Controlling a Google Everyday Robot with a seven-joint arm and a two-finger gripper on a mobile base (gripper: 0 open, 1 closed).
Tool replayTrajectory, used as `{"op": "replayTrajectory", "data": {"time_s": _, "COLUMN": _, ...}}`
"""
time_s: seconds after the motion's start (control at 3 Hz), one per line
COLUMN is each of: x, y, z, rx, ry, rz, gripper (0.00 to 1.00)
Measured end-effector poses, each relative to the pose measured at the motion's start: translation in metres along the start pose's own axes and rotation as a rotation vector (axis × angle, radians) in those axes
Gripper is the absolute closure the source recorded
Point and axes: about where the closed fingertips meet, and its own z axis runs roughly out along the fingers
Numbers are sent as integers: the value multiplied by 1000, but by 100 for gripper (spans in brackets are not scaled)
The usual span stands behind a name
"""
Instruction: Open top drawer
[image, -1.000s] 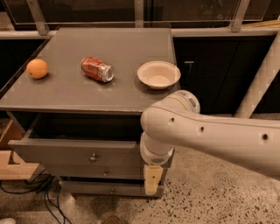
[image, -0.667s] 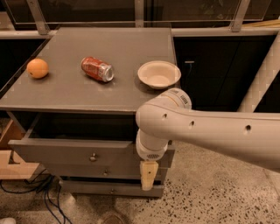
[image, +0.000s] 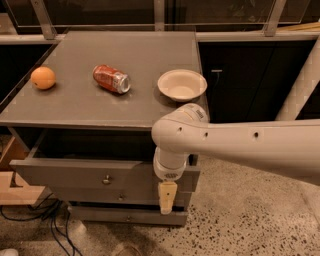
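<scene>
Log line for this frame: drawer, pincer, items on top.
top drawer: open | pincer: pointing down before drawer's right end, right of knob | on top: orange, soda can, bowl

The light is warm and rather dim, and it falls from above. The table (image: 135, 55) top is the most evenly lit surface; the orange (image: 43, 78), the can (image: 111, 79) and the bowl (image: 182, 85) throw only short, soft shadows on it. The can shows a small shine on its metal end. Under the table top, the inside of the top drawer (image: 65, 172) is almost black. The pale arm (image: 250, 145) is bright on top and shaded below. The gripper (image: 167, 197) hangs in half shade before the drawer's right end. The background is very dark.
</scene>
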Motion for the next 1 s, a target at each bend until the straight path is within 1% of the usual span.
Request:
{"op": "replayTrajectory", "data": {"time_s": 0.33, "x": 15, "y": 19, "z": 11, "rx": -54, "ry": 38, "rz": 0, "gripper": 0}}
{"op": "replayTrajectory", "data": {"time_s": 0.67, "x": 20, "y": 30, "z": 11, "rx": -75, "ry": 48, "rz": -2, "gripper": 0}}
{"op": "replayTrajectory", "data": {"time_s": 1.0, "x": 39, "y": 75, "z": -16, "rx": -92, "ry": 44, "rz": 32, "gripper": 0}}
